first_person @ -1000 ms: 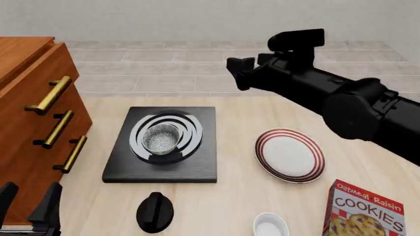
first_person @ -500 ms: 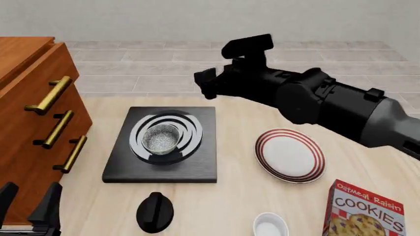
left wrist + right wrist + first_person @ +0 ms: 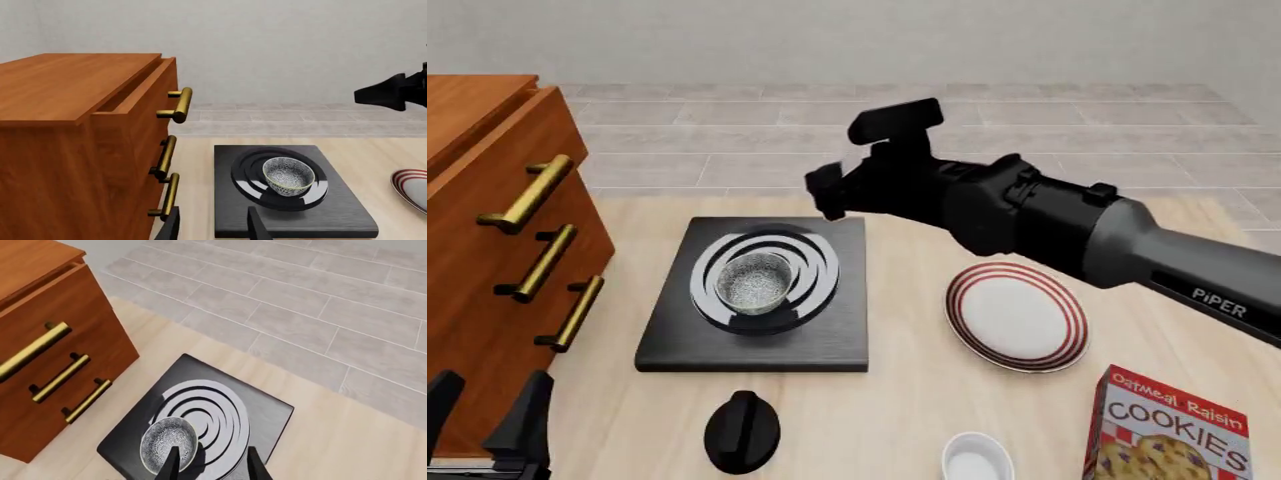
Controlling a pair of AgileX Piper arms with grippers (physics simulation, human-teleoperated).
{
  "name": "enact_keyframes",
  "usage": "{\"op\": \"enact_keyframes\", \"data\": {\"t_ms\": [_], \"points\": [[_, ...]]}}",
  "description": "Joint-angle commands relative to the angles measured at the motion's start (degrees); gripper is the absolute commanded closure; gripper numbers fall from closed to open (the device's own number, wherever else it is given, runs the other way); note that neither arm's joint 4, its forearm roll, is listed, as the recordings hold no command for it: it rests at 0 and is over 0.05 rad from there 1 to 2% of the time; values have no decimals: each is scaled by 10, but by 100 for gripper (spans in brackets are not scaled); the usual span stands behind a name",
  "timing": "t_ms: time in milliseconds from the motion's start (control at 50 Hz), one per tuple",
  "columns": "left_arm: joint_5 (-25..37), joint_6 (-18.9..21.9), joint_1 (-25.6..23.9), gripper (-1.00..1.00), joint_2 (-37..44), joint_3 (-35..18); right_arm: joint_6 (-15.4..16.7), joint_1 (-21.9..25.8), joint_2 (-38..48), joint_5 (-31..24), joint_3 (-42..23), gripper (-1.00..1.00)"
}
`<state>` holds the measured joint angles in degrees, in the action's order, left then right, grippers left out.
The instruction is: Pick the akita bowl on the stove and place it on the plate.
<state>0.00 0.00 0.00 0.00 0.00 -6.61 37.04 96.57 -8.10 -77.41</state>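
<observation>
Bowl: your small round akita bowl (image 3: 755, 281), speckled grey-white, sits on the silver-white rings of the flat black square stove (image 3: 827, 340), towards the rings' near-left part; nothing grips it.

Stove: it lies on the pale wooden table (image 3: 894, 420), just right of the brown wooden cabinet with brass handles (image 3: 494, 270).

Plate: the round white plate with red rim rings (image 3: 1016, 315) rests on the table right of the stove, apart from it and bare.

Right gripper: your right gripper (image 3: 211, 467) hangs in the air above the stove's far-right part; in its wrist view the two dark fingers (image 3: 172, 465) stand apart with nothing between them, the bowl showing below beside one tip.

Left gripper: your left gripper (image 3: 487, 415) sits low at the near-left table edge beside the cabinet, fingers spread and holding nothing.

Other items: a black round knob (image 3: 742, 431), a plain white small bowl (image 3: 977, 458) and a red cookie box (image 3: 1168, 432) lie along the near side.
</observation>
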Motion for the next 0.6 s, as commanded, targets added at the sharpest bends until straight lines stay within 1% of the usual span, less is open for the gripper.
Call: {"op": "enact_keyframes", "data": {"t_ms": [20, 200, 460, 600], "points": [[0, 0, 0, -100, 0, 0, -4, 7, 26, 4, -8, -100], [0, 0, 0, -100, 0, 0, -7, 9, 43, 8, -16, -100], [0, 0, 0, -100, 0, 0, 3, 5, 72, 23, -20, -100], [0, 0, 0, -100, 0, 0, 0, 6, 82, 32, -18, -100]]}}
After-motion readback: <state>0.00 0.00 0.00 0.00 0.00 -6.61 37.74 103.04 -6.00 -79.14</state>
